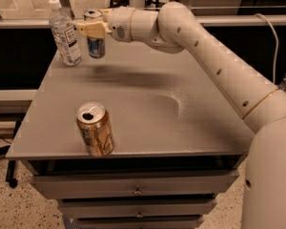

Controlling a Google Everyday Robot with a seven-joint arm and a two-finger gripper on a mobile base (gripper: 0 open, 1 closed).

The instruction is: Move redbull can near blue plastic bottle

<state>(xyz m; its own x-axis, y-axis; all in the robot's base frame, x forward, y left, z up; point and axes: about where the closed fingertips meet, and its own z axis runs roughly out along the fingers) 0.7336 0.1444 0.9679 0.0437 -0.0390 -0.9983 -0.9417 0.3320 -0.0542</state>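
The redbull can (96,46) is slim, silver with blue panels, upright at the table's far left. My gripper (91,28) is shut on the redbull can around its upper part; I cannot tell whether the can's base touches the table. The blue plastic bottle (65,33), clear with a white cap and a white-and-dark label, stands upright just left of the can, a small gap between them. The arm reaches in from the right.
A wider gold can (95,129) with an opened top stands near the front left of the grey table (181,123). Drawers (138,190) sit below the tabletop. A glass partition and rail run behind the table.
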